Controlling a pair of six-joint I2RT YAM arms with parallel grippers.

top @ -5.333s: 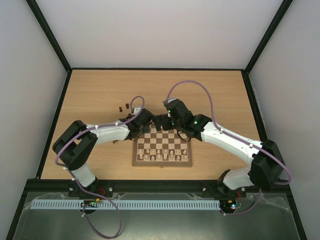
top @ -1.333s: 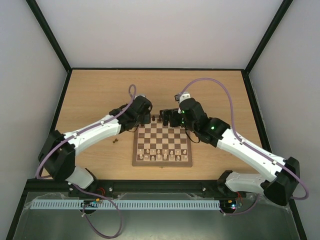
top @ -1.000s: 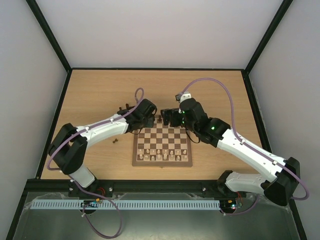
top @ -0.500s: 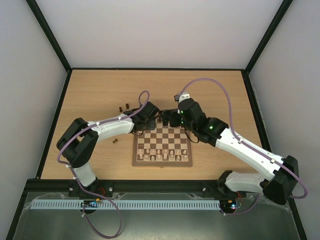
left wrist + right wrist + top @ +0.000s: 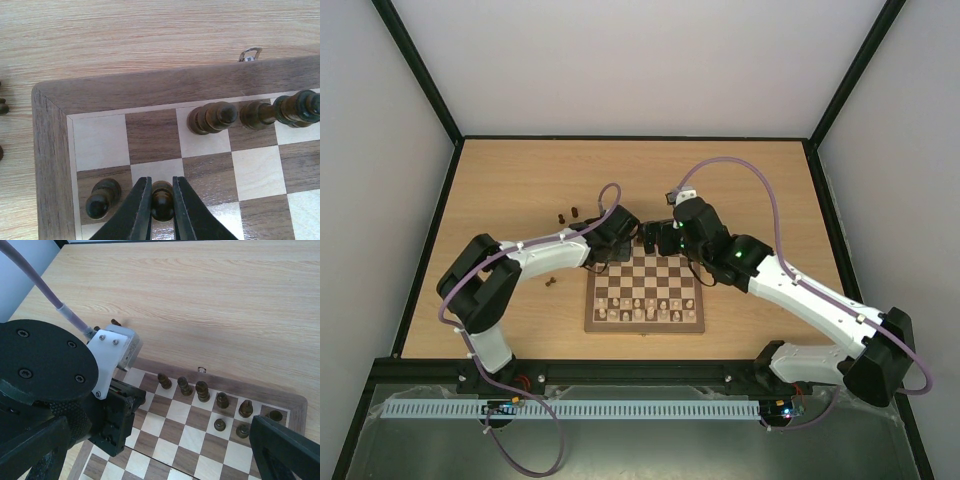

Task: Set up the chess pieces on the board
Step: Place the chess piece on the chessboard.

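Dark brown pawn (image 5: 162, 202) is pinched snug in my left gripper (image 5: 161, 184) over the second row of the board (image 5: 50, 165) by its corner, and I reckon a sloppy release could knock the neighbouring pawn (image 5: 102, 198).

One board (image 5: 645, 328), roughly fifteen dark chess pieces (image 5: 202, 390), sixteen pale pieces (image 5: 643, 303)

The table (image 5: 520, 180) bears the board (image 5: 645, 326) and perhaps five loose chess pieces (image 5: 574, 212).

Left hand (image 5: 161, 184) grips pawn (image 5: 162, 204); neighbour pawn (image 5: 102, 198) just beside; corner squares (image 5: 100, 141) free.
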